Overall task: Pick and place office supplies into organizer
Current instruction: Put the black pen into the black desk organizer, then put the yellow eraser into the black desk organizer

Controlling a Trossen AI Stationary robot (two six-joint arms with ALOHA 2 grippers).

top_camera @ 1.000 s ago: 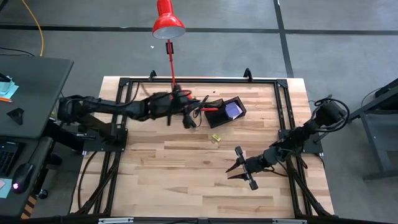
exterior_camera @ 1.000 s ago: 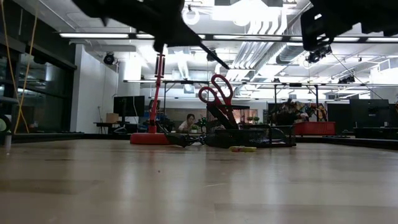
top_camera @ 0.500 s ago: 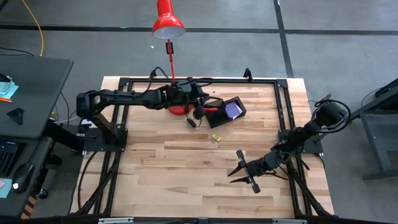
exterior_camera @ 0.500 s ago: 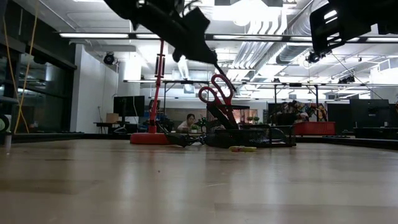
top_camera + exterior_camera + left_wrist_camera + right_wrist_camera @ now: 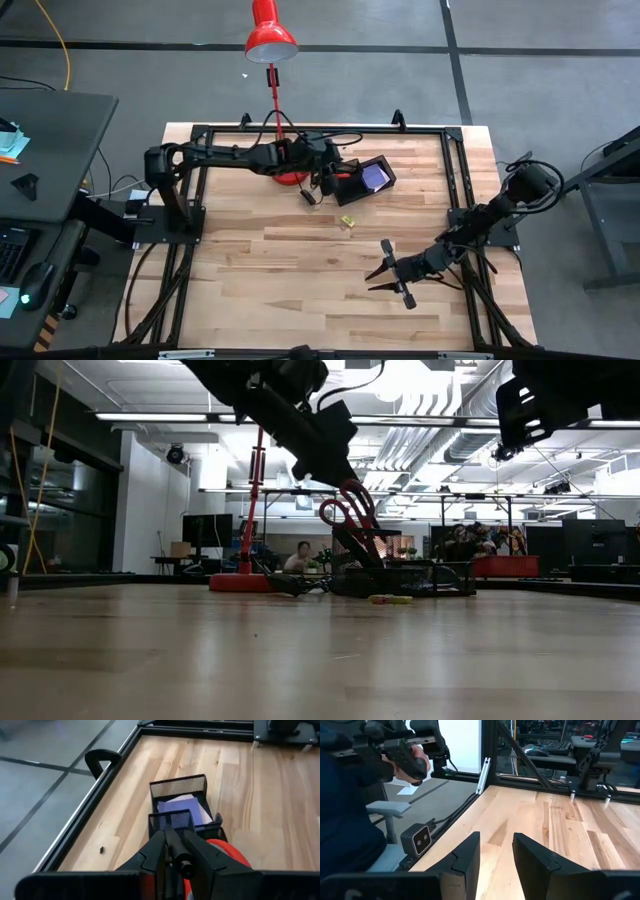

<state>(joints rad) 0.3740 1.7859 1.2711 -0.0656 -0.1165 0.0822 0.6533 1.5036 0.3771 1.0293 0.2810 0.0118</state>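
The black mesh organizer stands at the table's far middle, by the lamp base. A purple-blue pad lies in it, and red-handled scissors stand in it with their handles up. My left gripper hovers just left of the organizer and above it, shut on a thin dark pen. A tiny yellow piece lies on the wood in front of the organizer. My right gripper waits open near the table's right front, with nothing between its fingers. My left gripper pinches the dark pen's shaft between its two fingers. The fingers slant downward toward the organizer, and the pen lies roughly along them. The pen is lifted clear, its lower end out over the organizer's small compartment.
A red desk lamp rises at the far edge: base under my left arm, head beyond the table. A black frame rail rings the table. Bare wood lies in front. A person's hand with a controller shows beyond the near rail.
My left gripper has carried the pen toward the table's right edge, up to the organizer. It has sunk a little and tipped further downward. It has stayed shut on the pen.
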